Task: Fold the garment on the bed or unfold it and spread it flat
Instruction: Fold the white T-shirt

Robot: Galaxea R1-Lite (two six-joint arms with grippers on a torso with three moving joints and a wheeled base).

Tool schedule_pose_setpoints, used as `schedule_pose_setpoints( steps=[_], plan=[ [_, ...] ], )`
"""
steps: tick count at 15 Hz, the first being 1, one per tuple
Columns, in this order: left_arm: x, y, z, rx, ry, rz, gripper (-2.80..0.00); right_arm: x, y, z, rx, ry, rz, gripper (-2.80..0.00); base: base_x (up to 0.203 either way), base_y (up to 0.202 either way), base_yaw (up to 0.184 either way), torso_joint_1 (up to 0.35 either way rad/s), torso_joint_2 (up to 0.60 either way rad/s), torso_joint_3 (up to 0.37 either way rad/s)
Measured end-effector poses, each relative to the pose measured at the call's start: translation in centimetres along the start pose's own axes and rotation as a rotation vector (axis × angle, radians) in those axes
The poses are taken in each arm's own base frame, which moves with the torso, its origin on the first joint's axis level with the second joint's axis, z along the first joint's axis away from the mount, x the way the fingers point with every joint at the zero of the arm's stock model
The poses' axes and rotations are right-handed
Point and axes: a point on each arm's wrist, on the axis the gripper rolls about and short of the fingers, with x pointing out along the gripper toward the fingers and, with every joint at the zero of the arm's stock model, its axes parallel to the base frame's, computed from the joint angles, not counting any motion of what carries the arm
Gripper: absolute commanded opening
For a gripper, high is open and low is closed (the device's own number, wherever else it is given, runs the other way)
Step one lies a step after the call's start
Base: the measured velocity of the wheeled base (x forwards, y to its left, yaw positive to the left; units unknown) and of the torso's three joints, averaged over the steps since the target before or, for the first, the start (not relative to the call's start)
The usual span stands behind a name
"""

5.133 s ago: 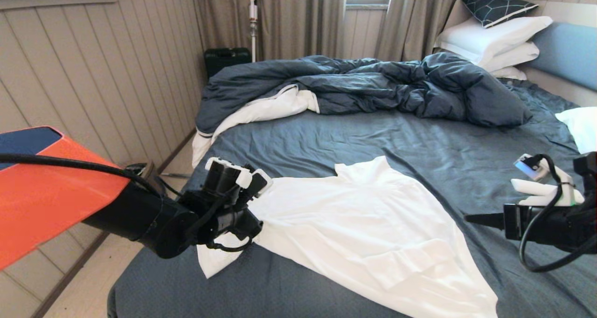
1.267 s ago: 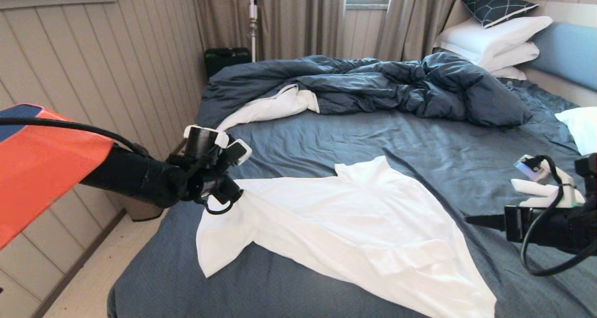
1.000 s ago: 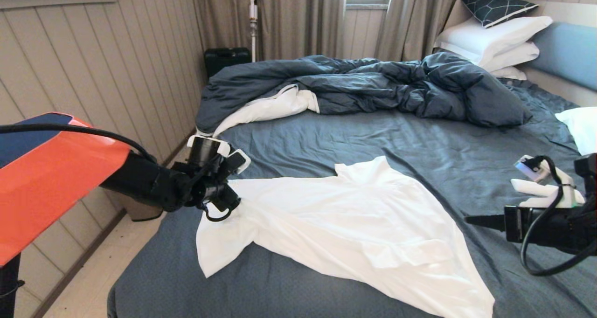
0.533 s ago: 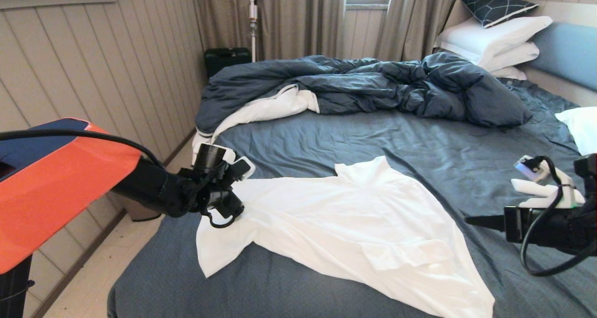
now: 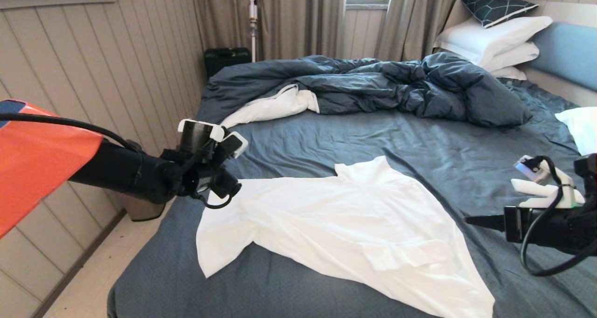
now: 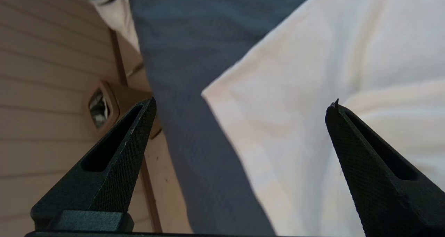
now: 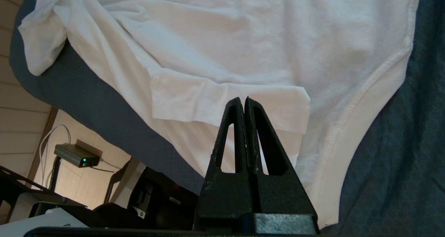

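The garment (image 5: 345, 224), a plain white shirt, lies spread across the near half of the bed (image 5: 419, 141), with a folded flap near its front hem. My left gripper (image 5: 231, 187) hovers just above the shirt's left corner at the bed's left side. In the left wrist view the left gripper (image 6: 244, 101) is open and empty, with the garment (image 6: 313, 56) and dark sheet (image 6: 180, 91) below it. My right gripper (image 5: 471, 219) hangs shut and empty beside the shirt's right edge. The right wrist view has the right gripper (image 7: 242, 98) over the garment (image 7: 226, 39).
A rumpled dark blue duvet (image 5: 373, 82) with white lining lies across the far half of the bed. White pillows (image 5: 494, 38) stack against the blue headboard (image 5: 566, 52). A panelled wall (image 5: 93, 75) and a bin (image 5: 140, 210) stand close on the left.
The left gripper has risen and drawn back toward the wall, off the shirt's left corner, which now lies flat. Five seconds ago that corner lay in about the same place. The right arm has not moved.
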Motion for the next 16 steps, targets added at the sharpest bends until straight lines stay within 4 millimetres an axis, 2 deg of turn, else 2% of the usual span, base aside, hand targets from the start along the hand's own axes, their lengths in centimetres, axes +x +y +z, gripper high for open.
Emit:
schedule_pose_setpoints(
  steps=[5,12,16],
  plan=[
    [-2.6,-1.1,-3.7,-0.003,0.093,-0.051,0.00,0.0,0.0,-0.1,0.000,0.000,0.001,-2.80,0.000,0.000,0.000,0.000,0.00,0.000],
    [-7.2,-4.9,-4.2,0.044,0.046,-0.140,0.00,0.1,0.0,-0.2,0.002,0.006,0.002,-2.80,0.000,0.000,0.000,0.000,0.00,0.000],
    [-7.5,-5.7,-4.2,0.058,0.045,-0.155,0.00,0.1,0.0,-0.2,0.003,0.007,0.002,-2.80,0.000,0.000,0.000,0.000,0.00,0.000]
  ],
)
